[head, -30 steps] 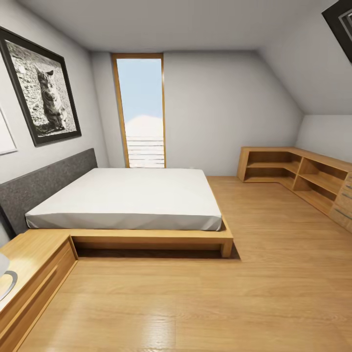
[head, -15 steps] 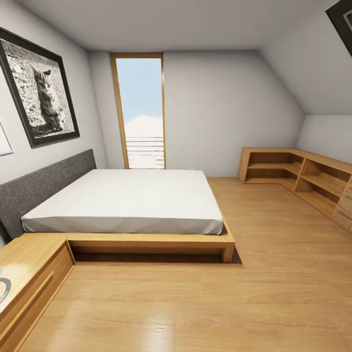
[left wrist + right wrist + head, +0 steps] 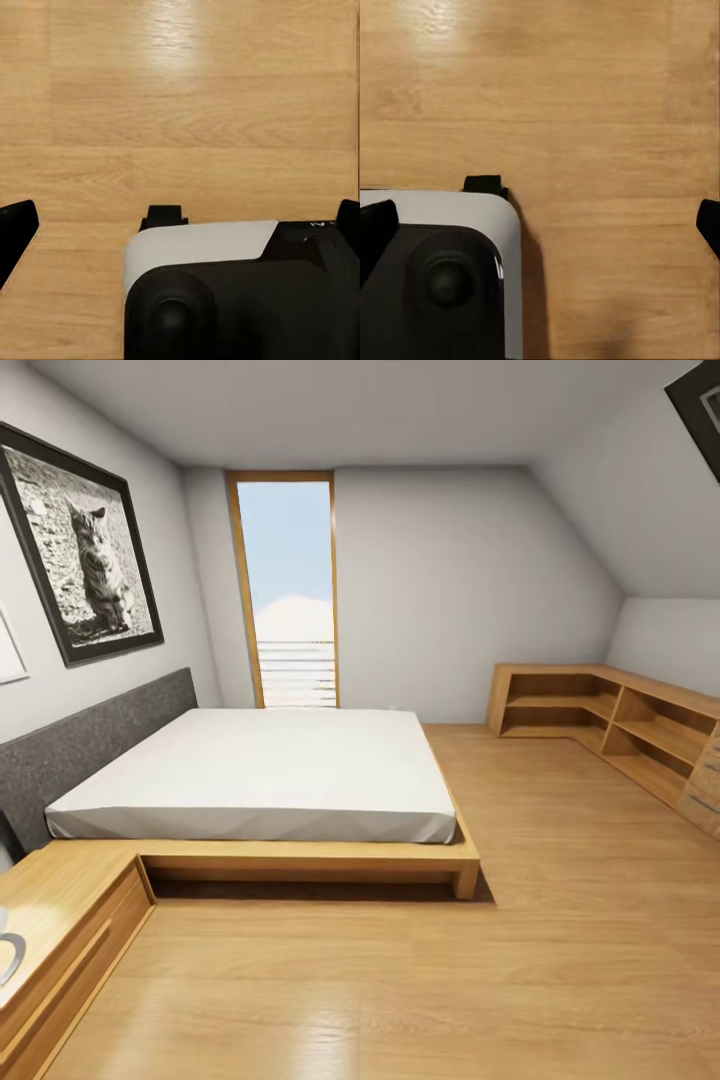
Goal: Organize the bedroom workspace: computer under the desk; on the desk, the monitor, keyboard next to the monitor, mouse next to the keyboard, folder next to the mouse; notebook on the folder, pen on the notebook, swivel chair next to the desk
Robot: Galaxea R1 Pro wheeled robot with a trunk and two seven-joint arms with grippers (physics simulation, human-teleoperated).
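Bed [image 3: 270, 770]: low oak platform, smooth white mattress, grey fabric headboard [image 3: 90, 745] along the left wall.
Floor [image 3: 560, 920]: pale wood planks, glossy, with soft glare patches.
Walls: plain light grey; the ceiling slopes down on the right.
Window [image 3: 290, 590]: tall and narrow, wood-framed, sky and white slats behind it.
Picture [image 3: 85, 550]: black-framed, black-and-white cat, above the headboard.
Shelves [image 3: 610, 720]: open wooden L-shaped unit in the far right corner, running along the right wall.
Side cabinet [image 3: 60, 920]: wood, at the bed's near left corner, with a grey ring-shaped thing on its top at the near edge.
Open room: a wide bare strip of floor between the bed's right edge and the shelves, and across the foreground.
Left gripper [image 3: 180, 225]: dark fingertips wide apart over bare floor, holding nothing.
Right gripper [image 3: 547, 225]: likewise spread wide, empty, above the robot's white and black base [image 3: 442, 277].
Task things: none here; only the bed side of the room lies ahead.
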